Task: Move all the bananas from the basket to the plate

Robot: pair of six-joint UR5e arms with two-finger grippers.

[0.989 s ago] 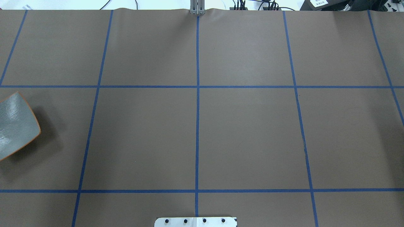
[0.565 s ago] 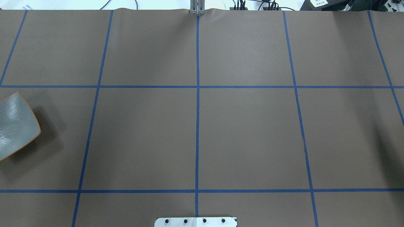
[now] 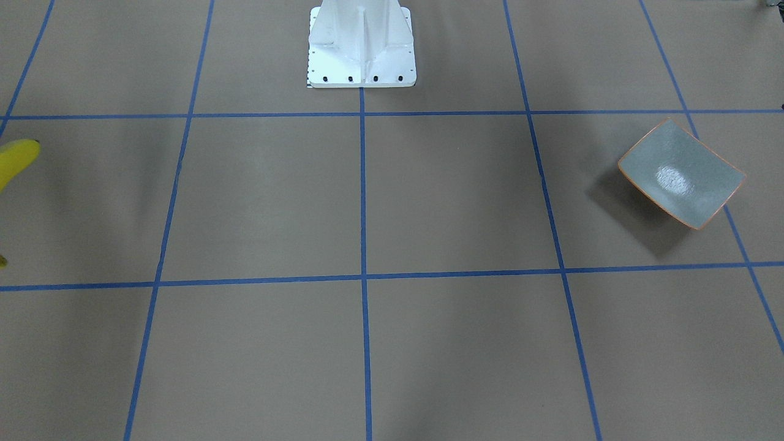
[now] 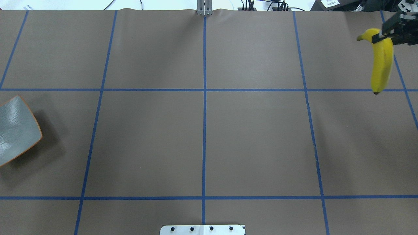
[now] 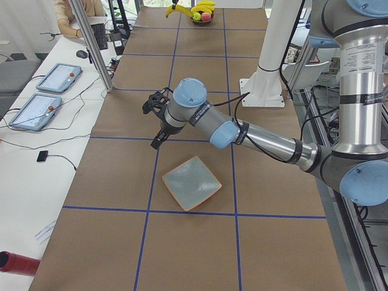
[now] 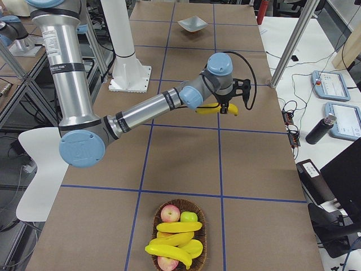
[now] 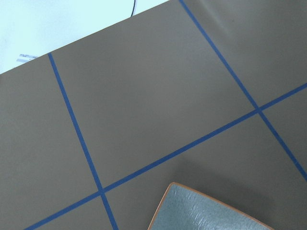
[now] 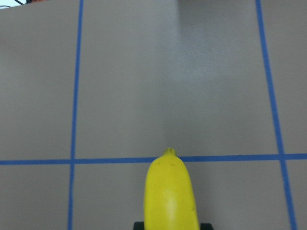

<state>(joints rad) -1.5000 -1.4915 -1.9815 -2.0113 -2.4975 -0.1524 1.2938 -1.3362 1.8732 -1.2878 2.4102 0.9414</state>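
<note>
Holds one smooth, curved, bright yellow banana pinched near its stem in the clenched right gripper, aloft and roughly level over the table's far right, well apart from the glossy grey, orange-rimmed plate at the left. Loses part of the plate off the overhead view's edge, and sees the left gripper wide open near the plate, visible from the side only. Elsewhere: brown paper gridded with blue tape, more bananas and apples in a wicker basket at the right end, tablets on a white bench.
</note>
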